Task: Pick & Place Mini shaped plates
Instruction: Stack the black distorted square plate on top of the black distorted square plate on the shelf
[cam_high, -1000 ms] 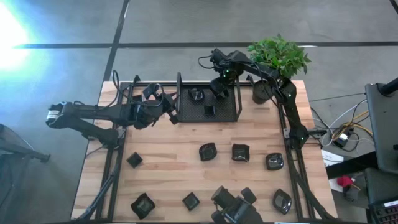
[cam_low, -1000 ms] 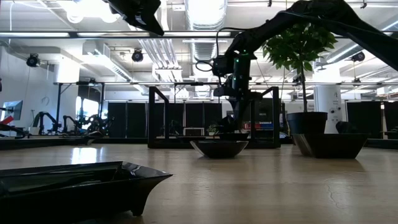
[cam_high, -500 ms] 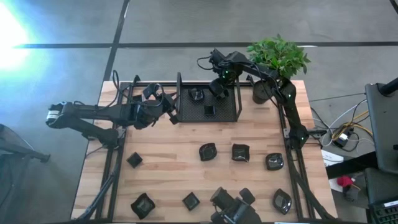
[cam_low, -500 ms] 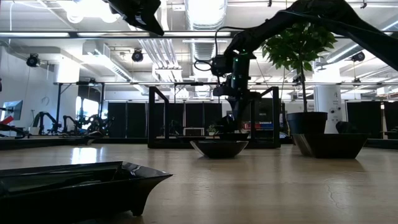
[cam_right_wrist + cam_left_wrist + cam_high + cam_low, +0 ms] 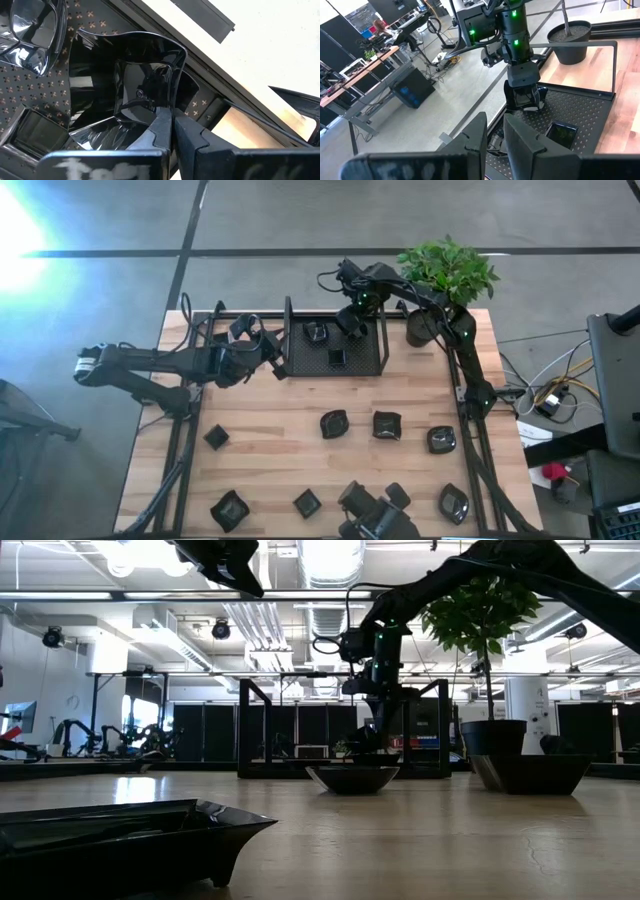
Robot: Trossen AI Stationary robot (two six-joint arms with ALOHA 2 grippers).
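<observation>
Over the mesh tray [image 5: 333,352]: right gripper [image 5: 352,321] stayed clamped on a mini plate [image 5: 145,90].
Change: none; release pending.
Left gripper [image 5: 262,345]: parted, empty, waiting beside the tray.

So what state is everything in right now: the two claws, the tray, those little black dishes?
Right gripper: jaws shut on a mini plate, over the tray.
Left gripper: parked left of the tray, holding nothing.
Mesh tray: holds two plates.
Loose plates: resting on the table.

Right fingers [image 5: 172,122] closed; left seemingly parted.
</observation>
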